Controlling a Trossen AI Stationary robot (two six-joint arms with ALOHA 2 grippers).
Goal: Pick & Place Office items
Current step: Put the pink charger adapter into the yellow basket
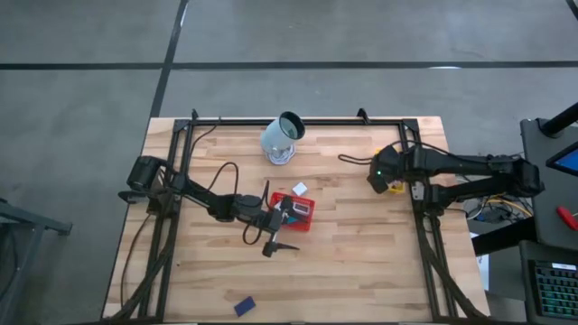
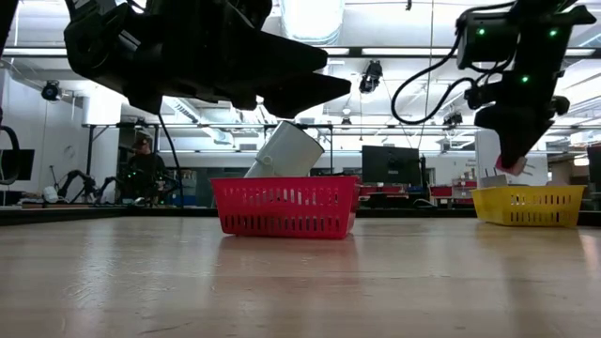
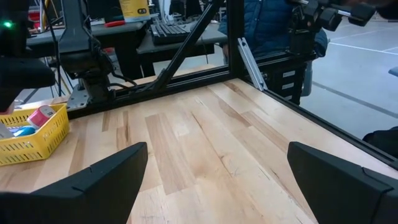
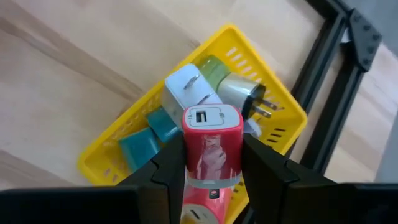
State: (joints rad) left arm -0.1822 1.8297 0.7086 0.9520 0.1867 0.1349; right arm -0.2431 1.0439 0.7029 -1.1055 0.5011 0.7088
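The right claw (image 4: 212, 163) hung directly over the yellow tray (image 4: 112, 167) at the bench's right edge, clenched on a pink-red charger block (image 4: 212, 146), white USB end facing the wrist camera. Below it the tray already held a white plug adapter (image 4: 183, 90), a pale green plug with bare prongs (image 4: 239, 93) and two teal blocks (image 4: 140, 149). That's a crowded landing spot! My worry was a release from this height: the block could strike the white adapter or those prongs, bounce, and tip over the low mesh wall onto the bench (image 1: 361, 244). It also looked held only by its lower half, so it might have twisted as the jaws parted.

Over at mid-bench, the left claw (image 1: 278, 232) hovered released, jaws spread wide, just beside the red tray (image 1: 293, 210). A dark blue item (image 1: 244, 306) lay alone near the front edge, a white one (image 1: 300, 189) sat just behind the red tray, and the tipped grey-white cup (image 1: 282, 138) lay farther back.
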